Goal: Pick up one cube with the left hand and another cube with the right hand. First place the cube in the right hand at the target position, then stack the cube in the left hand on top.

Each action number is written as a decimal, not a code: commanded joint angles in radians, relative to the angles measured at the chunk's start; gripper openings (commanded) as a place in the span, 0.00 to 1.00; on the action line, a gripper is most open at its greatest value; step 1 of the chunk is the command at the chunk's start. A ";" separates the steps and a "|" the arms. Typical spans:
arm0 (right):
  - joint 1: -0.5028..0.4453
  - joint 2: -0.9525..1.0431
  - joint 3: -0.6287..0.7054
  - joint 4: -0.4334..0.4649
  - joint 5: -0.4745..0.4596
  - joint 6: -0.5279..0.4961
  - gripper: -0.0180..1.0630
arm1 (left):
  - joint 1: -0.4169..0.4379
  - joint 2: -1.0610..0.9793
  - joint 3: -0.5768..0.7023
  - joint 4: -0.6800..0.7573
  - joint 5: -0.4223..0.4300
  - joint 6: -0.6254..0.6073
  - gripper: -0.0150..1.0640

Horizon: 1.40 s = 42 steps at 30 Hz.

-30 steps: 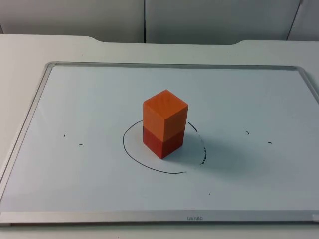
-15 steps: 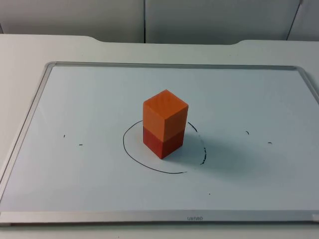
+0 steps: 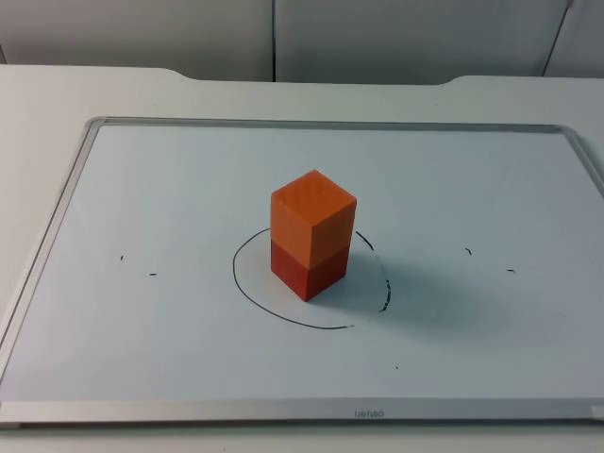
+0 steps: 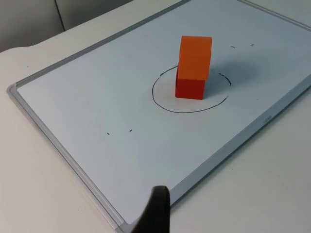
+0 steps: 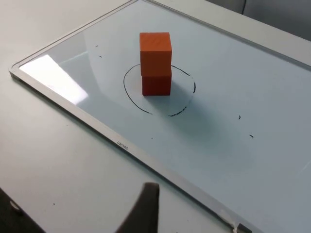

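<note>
An orange cube (image 3: 313, 222) stands stacked on a darker red cube (image 3: 310, 272), inside a hand-drawn black circle (image 3: 247, 293) near the middle of the whiteboard (image 3: 189, 189). The upper cube sits slightly askew on the lower one. The left wrist view shows the orange cube (image 4: 195, 58) on the red cube (image 4: 189, 88) from afar. My left gripper (image 4: 158, 213) hangs off the board's near-left corner, well away from the stack. My right gripper (image 5: 146, 208) is pulled back beyond the board's front edge, looking at the orange cube (image 5: 155, 52) over the red cube (image 5: 156, 84). Neither gripper holds anything.
The whiteboard's metal frame (image 3: 57, 226) lies flat on the white table (image 3: 38, 94). Small black pen marks (image 3: 151, 275) dot the board on both sides of the circle. The grey partition wall (image 3: 283, 38) closes the far side.
</note>
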 commanded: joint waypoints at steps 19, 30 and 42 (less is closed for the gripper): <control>0.002 -0.004 0.005 0.002 -0.015 -0.018 0.99 | -0.004 -0.005 0.007 0.002 -0.011 -0.011 0.99; 0.002 -0.004 0.005 0.002 -0.015 -0.018 0.99 | -0.004 -0.005 0.007 0.002 -0.011 -0.011 0.99; 0.002 -0.004 0.005 0.008 -0.014 0.007 0.99 | -0.004 -0.005 0.007 0.002 -0.011 -0.011 0.99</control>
